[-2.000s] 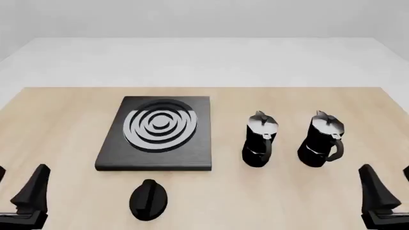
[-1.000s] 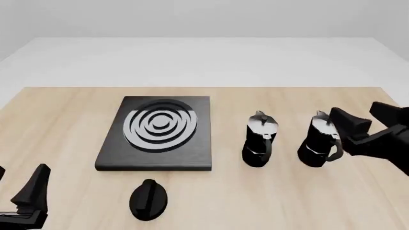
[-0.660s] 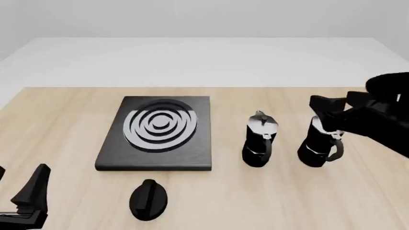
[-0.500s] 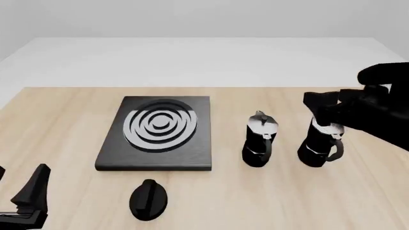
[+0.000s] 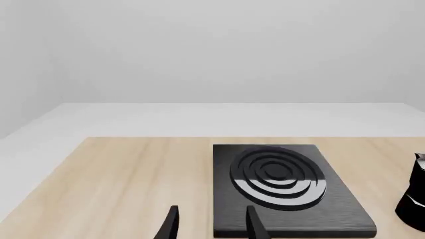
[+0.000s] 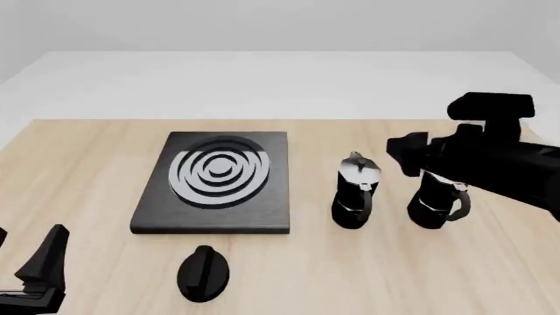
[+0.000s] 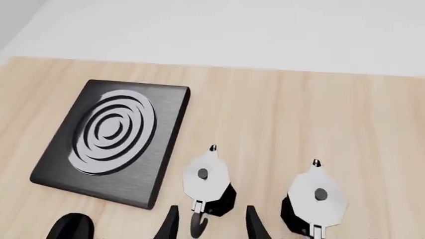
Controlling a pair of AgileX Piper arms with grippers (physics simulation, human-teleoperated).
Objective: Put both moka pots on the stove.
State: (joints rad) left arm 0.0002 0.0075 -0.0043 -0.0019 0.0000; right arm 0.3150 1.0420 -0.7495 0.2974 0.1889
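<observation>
Two black moka pots with silvery lids stand right of the stove (image 6: 214,180), one nearer it (image 6: 356,190) and one further right (image 6: 440,200). My right gripper (image 6: 404,154) hangs open in the air above and between them, its arm hiding the right pot's top. In the right wrist view its open fingers (image 7: 171,224) straddle the handle of the nearer pot (image 7: 206,181), well above it; the other pot (image 7: 317,196) and the stove (image 7: 109,139) also show. My left gripper (image 6: 31,262) rests open at the near left, with its fingertips (image 5: 252,226) facing the stove (image 5: 279,184).
A low black oval knob (image 6: 204,272) lies on the wooden table (image 6: 88,164) in front of the stove, also seen in the right wrist view (image 7: 69,226). One pot's edge (image 5: 415,199) shows in the left wrist view.
My right arm has risen from the near right corner and swung left over the right pot, now hovering above both pots. The left arm and the pots have not moved.
</observation>
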